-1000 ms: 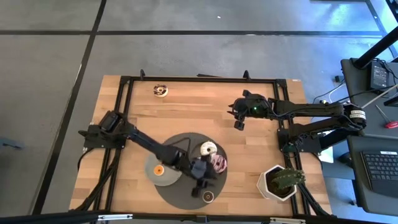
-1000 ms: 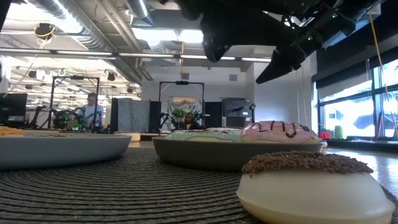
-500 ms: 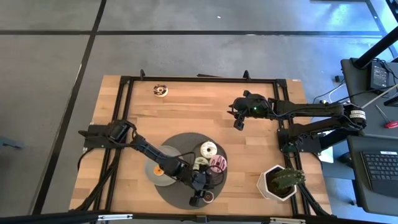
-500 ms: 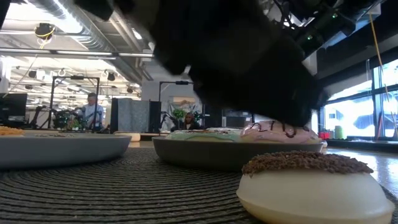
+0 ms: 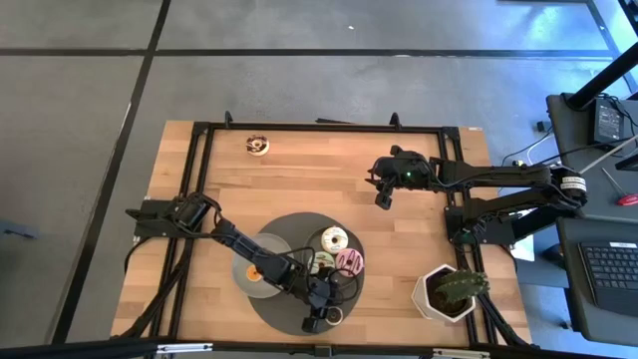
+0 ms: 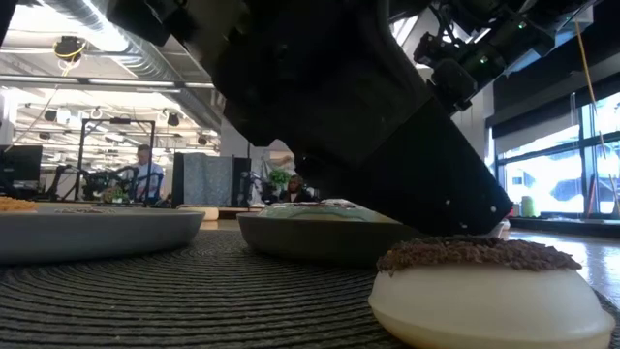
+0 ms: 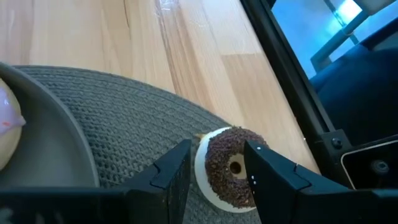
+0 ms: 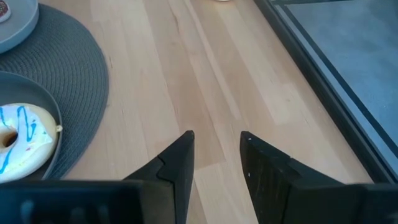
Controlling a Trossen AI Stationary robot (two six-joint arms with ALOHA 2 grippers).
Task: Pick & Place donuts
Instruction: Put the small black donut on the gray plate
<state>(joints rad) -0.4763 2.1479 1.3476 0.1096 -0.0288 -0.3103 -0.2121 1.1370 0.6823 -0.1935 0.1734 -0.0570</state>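
Observation:
A chocolate-topped donut with a white base (image 7: pixel 233 169) lies on the round grey woven mat (image 5: pixel 284 224), near the table's near edge. My left gripper (image 7: pixel 219 149) is open and low over it, one finger on each side. In the low view its dark body hangs just over this donut (image 6: pixel 480 286). A grey plate (image 5: pixel 317 247) carries a cream donut (image 5: pixel 334 239), a pink one (image 5: pixel 350 261) and a green one. An orange donut (image 5: pixel 254 272) sits on a smaller plate. Another donut (image 5: pixel 258 146) lies by the far edge. My right gripper (image 8: pixel 214 140) is open over bare wood. My left gripper comes down at the chocolate-topped donut from above, slanting toward the near edge. Its fingers (image 7: pixel 264 171) stand astride the donut's rim (image 7: pixel 205 165). I cannot tell whether they touch it. The donut rests flat on the mat.
A white pot with a green plant (image 5: pixel 446 291) stands at the near right corner. A black frame rail (image 5: pixel 319 127) runs around the table. Open wood lies between the mat and the far edge, under my right gripper (image 5: pixel 382 195).
My left gripper has moved from above the plate of donuts toward the near edge and down, to the chocolate-topped donut. In the low view it now covers the pink donut. No donut has moved.

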